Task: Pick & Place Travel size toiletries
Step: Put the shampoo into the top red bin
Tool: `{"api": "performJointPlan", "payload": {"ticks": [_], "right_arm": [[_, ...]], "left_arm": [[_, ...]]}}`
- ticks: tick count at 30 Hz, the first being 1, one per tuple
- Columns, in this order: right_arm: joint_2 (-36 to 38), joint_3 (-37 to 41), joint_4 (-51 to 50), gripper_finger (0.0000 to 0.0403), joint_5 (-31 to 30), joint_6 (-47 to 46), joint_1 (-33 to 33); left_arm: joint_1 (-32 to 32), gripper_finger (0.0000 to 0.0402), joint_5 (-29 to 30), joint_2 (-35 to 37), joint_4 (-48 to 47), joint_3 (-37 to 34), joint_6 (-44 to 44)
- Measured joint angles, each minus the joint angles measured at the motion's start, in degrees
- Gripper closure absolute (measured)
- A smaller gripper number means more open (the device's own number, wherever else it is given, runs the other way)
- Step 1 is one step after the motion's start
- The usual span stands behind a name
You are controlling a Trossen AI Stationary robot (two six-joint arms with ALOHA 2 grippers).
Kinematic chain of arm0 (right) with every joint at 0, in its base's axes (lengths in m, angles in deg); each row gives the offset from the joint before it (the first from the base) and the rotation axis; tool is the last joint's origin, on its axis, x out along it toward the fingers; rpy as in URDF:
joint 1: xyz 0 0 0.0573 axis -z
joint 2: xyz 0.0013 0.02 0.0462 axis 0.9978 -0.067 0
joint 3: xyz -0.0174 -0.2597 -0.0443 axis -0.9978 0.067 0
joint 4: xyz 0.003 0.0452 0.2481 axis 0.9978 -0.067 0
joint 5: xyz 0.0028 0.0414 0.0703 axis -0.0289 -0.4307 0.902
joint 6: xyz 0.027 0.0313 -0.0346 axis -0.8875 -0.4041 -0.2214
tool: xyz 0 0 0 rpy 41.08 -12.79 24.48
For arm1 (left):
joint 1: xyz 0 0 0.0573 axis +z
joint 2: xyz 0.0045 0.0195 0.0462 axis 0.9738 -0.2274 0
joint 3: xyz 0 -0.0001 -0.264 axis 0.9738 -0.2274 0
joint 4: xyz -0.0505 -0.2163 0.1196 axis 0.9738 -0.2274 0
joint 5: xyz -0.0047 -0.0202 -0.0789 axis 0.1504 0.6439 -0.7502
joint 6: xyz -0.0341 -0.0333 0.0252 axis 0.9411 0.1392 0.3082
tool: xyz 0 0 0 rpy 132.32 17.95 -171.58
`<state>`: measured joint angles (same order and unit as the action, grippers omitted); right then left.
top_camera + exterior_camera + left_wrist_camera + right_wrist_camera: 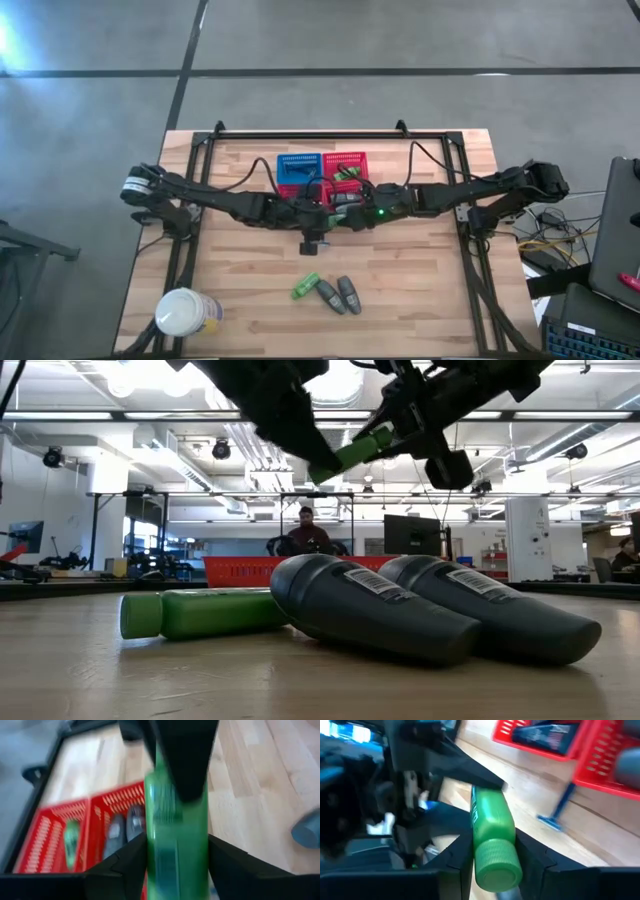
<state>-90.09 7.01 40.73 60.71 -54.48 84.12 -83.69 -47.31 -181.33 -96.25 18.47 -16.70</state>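
A bright green bottle (350, 452) is held in the air between both grippers, above the middle of the table and just near of the baskets. My left gripper (176, 865) and my right gripper (492, 857) meet there from opposite sides, the right shut on it, the left opening to let it go. Another green bottle (305, 286) and two grey rounded bottles (328, 294) (348, 293) lie on their sides near the table's near edge. One red basket (107, 802) holds a green bottle, another two grey bottles. My left gripper still has the green bottle's body (175, 845) between its two fingers, which lie along its length, coming slanted down from the table's left. The bottle is lifted clear. My right gripper pinches the same bottle near its ribbed cap end (496, 862), one finger on each side, coming from the table's right.
A blue basket (298, 172) and the red baskets (347, 165) stand side by side at the far middle. A large white jar (185, 312) stands at the near left corner. A thin blue object (555, 817) lies on the table in front of the red baskets.
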Motion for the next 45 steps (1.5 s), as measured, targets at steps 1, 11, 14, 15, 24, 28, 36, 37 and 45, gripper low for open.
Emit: {"api": "performJointPlan", "payload": {"ticks": [1, 11, 14, 15, 24, 28, 36, 37, 45], "right_arm": [[0.02, 0.08, -0.5, 0.0302, -0.02, 0.11, 0.0], [0.24, 0.09, -0.44, 0.03, -0.26, 1.78, 1.44], [0.5, 0.09, -1.04, 0.03, -0.23, 2.43, 3.33], [0.64, 0.09, -1.6, 0.0299, -0.24, 2.76, 4.21], [-1.43, -0.94, -3.47, 0.0298, 10.19, 8.97, 22.16], [-7.46, -4.81, -6.84, 0.0298, 16.87, 14.09, 29.63], [-19.29, -17.65, -20.79, 0.0293, 20.83, 26.26, 35.26], [-20.32, -19.23, -21.59, 0.029, 20.84, 27.34, 35.59], [-27.43, -30.22, -34.26, 0.0259, 19.75, 34.67, 37.94]], "left_arm": [[-0.02, 0.0198, -0.02, 0.04, -0.77, -0.15, 0.7], [-0.11, 0.0135, 6.21, 3.03, -13.22, -0.15, 7.63], [-0.01, 0.0133, 6.71, 5.88, -19.05, -0.15, 12.19], [-0.02, 0.0133, 6.27, 6.79, -21.09, -0.15, 13.54], [0.04, 0.014, 6.99, 15.16, -27.7, -0.22, 18.83], [2.25, 0.014, 9.67, 18.02, -27.91, -0.24, 13.77], [12.26, 0.014, 4.97, 22.41, -27.05, -3.54, 11.61], [13.14, 0.014, 4.71, 22.94, -26.24, -4.43, 11.58], [15.41, 0.014, 3.57, 24.5, -18.17, -9.85, 15.02]]}}
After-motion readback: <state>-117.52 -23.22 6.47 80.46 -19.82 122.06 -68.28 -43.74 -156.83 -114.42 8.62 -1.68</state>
